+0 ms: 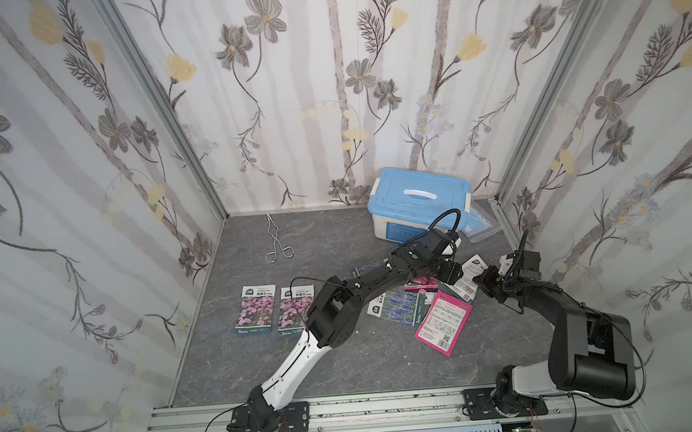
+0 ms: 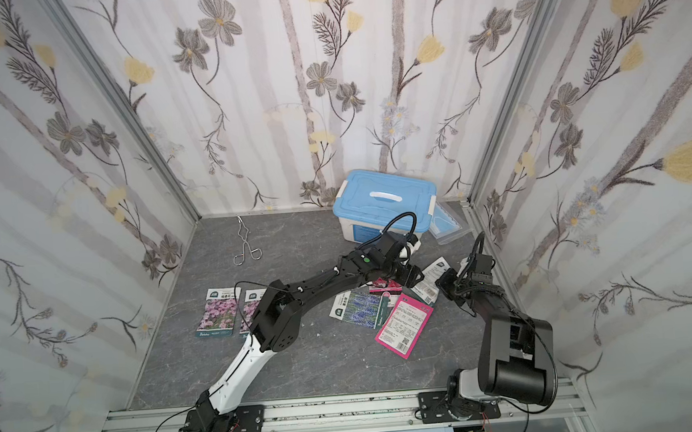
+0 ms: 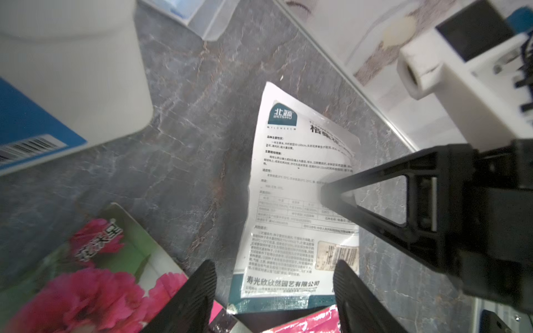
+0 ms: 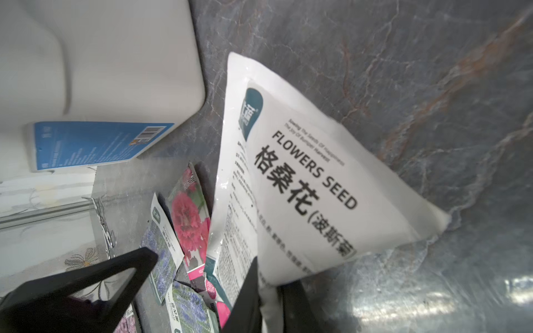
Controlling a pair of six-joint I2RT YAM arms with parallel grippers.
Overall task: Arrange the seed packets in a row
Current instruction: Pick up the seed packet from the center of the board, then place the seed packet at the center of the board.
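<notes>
Left of centre in both top views, two pink-flower packets (image 1: 255, 311) lie face up side by side on the worktop (image 1: 346, 363). My left arm crosses the corner of the right-hand one. Metal tongs (image 1: 277, 240) lie above them, well apart.

Right of centre is the loose pile. A lavender packet (image 1: 396, 308) lies face up with a carnation packet (image 1: 422, 281) just above it. A pink-backed packet (image 1: 443, 323) lies tilted, overlapping the lavender one's right end. A second lavender packet (image 1: 364, 269) peeks out from under my left forearm.

Above the pile, against the back wall, stands the blue-lidded box (image 1: 418, 197), with a clear pouch (image 1: 480, 226) just beside it on the right.

My left claw (image 1: 453, 275) hangs over the pile's upper right edge. In the left wrist view its fingers (image 3: 199, 297) stand spread, and the printed end of the white-backed packet (image 3: 300, 201) lies in the gap between them.

Furthest right, my right claw (image 1: 484, 283) is pinching that white-backed packet. In the right wrist view the packet is bent, with one edge squeezed between my fingers and the far end touching the worktop.
</notes>
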